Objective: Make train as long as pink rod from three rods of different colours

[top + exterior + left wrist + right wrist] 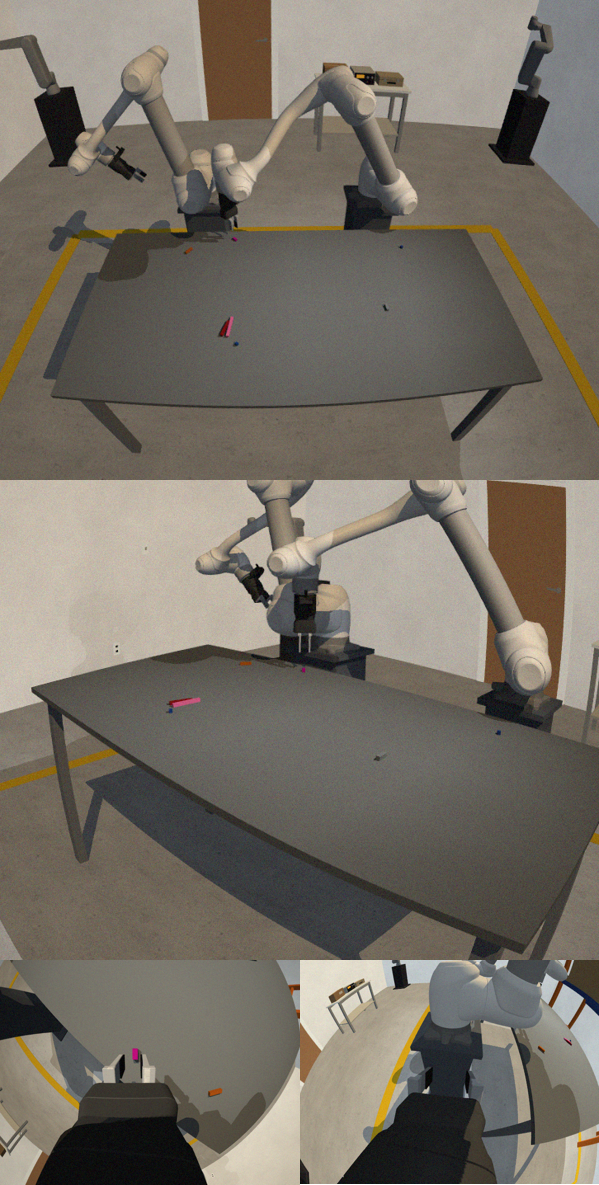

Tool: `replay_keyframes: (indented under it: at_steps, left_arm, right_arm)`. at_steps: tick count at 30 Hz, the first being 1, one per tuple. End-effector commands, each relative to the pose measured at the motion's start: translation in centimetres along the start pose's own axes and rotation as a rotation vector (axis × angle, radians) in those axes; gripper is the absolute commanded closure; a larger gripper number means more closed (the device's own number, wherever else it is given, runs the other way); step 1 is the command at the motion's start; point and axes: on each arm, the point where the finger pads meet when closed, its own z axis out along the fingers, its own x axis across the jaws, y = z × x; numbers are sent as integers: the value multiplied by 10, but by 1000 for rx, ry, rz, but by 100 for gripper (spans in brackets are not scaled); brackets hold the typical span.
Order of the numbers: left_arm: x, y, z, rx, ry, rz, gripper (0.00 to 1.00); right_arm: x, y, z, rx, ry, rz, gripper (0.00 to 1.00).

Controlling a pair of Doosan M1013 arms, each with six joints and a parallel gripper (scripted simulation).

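My left gripper (pixel 236 223) (pixel 304 650) (pixel 132 1062) hangs over the magenta rod (pixel 234 239) (pixel 303 670) (pixel 135 1053)!
Fingers part-open, nothing between them; the rod lies flat on the table (pixel 309 280) (pixel 299 740) (pixel 184 1020), near its edge.

This looks like a robotics lab or workshop. Two big white jointed arms stand on dark pedestals behind a long grey desk (pixel 309 369) (pixel 280 789), and more grey arms are mounted on black plinths (pixel 520 127) (pixel 399 976) farther back. Yellow tape (pixel 542 299) (pixel 383 1102) marks off the concrete floor (pixel 285 175) (pixel 365 1056). By the plain wall, a side bench (pixel 399 124) (pixel 346 1016) carries boxes and a device with a lit orange display, with a brown door (pixel 237 59) (pixel 527 570) nearby.
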Motion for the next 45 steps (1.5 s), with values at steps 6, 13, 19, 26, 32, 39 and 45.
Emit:
replay_keyframes:
  at_steps: [6,13,19,26,32,39,45]
  left_arm:
    - [0,0,4,0,1,0,46]
    - [1,0,12,0,1,0,46]
    - [1,0,18,0,1,0,46]
    - [1,0,29,0,1,0,46]
    - [2,0,35,0,1,0,46]
    - [2,0,44,0,1,0,46]
    - [2,0,48,0,1,0,46]
  right_arm:
    - [0,0,0,-1,0,0,0]
    - [0,0,0,-1,0,0,0]
    - [0,0,0,-1,0,0,0]
    - [0,0,0,-1,0,0,0]
    - [0,0,0,-1,0,0,0]
    - [0,0,0,-1,0,0,0]
    - [0,0,0,-1,0,0,0]
